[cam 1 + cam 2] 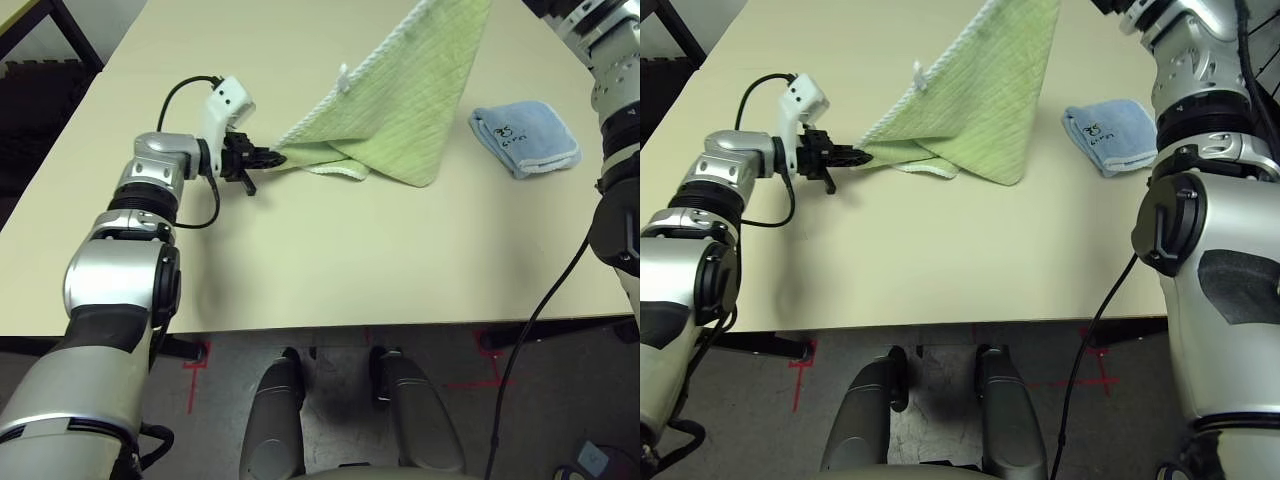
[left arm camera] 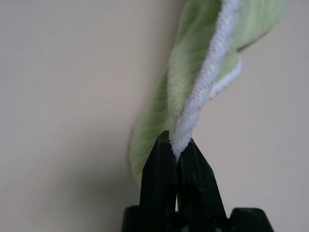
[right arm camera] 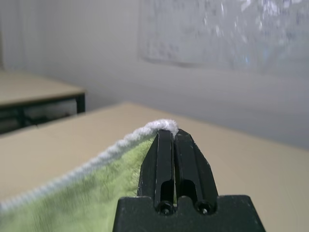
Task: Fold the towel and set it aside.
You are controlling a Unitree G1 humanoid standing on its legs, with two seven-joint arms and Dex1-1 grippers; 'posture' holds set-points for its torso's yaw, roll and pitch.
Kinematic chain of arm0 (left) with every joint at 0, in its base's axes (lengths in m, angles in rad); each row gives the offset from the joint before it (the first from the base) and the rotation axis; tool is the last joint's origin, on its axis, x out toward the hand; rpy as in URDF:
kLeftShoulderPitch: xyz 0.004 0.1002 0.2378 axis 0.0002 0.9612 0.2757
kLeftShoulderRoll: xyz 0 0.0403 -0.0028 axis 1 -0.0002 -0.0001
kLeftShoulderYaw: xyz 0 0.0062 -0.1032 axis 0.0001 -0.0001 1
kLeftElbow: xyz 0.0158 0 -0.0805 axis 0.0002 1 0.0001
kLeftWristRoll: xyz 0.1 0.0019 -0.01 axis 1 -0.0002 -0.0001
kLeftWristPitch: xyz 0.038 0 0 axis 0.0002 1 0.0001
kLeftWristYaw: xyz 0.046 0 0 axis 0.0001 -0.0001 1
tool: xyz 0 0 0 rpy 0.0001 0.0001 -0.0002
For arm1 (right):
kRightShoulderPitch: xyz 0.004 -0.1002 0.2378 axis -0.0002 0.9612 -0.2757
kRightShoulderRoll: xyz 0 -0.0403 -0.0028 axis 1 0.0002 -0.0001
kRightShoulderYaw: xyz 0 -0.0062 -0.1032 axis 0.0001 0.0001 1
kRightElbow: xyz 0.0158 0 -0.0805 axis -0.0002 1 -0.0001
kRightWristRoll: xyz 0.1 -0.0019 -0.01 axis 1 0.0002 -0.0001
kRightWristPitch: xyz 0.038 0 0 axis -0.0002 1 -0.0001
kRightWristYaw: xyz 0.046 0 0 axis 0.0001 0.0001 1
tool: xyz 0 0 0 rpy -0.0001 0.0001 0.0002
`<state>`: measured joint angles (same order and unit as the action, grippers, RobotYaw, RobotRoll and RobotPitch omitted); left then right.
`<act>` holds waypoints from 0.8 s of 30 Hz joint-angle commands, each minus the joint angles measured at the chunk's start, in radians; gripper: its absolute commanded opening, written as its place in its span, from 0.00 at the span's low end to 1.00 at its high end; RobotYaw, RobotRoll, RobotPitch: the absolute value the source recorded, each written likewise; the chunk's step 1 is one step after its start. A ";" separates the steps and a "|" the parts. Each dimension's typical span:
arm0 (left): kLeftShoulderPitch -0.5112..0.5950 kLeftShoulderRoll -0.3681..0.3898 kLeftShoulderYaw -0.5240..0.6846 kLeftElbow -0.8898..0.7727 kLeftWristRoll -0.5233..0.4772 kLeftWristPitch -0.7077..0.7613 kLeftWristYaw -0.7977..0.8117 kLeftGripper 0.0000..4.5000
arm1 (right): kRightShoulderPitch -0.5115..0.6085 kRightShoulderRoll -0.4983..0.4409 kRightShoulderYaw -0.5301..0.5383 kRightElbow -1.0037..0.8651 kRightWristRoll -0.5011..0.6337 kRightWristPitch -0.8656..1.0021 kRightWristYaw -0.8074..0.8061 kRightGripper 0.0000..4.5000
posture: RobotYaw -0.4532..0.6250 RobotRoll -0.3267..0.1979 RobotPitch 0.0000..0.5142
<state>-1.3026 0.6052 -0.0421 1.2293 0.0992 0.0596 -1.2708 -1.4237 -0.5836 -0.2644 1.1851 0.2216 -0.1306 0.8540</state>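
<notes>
With the left claw (image 2: 177, 152) and right claw (image 3: 175, 137) each clamped on the green towel (image 1: 410, 110), its white edge is stretched between them, probably to straighten it for folding. Blue cloth (image 1: 527, 138) lies apart on the desk (image 1: 300, 260).

Folded pale blue cloth (image 1: 525, 138) with dark marks, cream table (image 1: 300, 260)

My two eye views looked forward and steeply down from my head, above the near edge of the table (image 1: 300, 270), with all but its far part in sight; both shared the table's middle and near edge, seen from slightly different sideways positions; my left wrist view looked down along my left gripper (image 2: 177, 145), close above the table; my right wrist view looked out level along my right gripper (image 3: 175, 133), above the table, toward the wall (image 3: 111, 53) beyond it.
</notes>
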 commanded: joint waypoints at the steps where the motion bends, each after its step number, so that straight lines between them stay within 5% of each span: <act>1: -0.041 0.059 -0.031 -0.054 0.020 0.074 -0.063 0.01 | 0.045 -0.040 0.046 0.002 -0.050 0.067 0.020 0.00 | 0.43 0.62 0.41; 12: -0.017 0.247 -0.186 -0.207 0.089 0.104 -0.327 0.01 | 0.122 -0.173 0.281 -0.079 -0.202 0.360 0.420 0.00 | 0.44 0.62 0.43; 17: -0.043 0.294 -0.286 -0.175 0.156 -0.021 -0.344 0.01 | 0.106 -0.207 0.357 -0.069 -0.289 0.283 0.434 0.00 | 0.43 0.62 0.45; 24: -0.096 0.267 -0.329 -0.092 0.214 -0.119 -0.309 0.01 | 0.085 -0.224 0.382 -0.029 -0.336 0.217 0.383 0.00 | 0.42 0.62 0.47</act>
<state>-1.3919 0.8575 -0.3546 1.0967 0.2656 -0.0415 -1.5933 -1.3280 -0.7525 0.1116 1.1287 -0.0746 0.0976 1.2953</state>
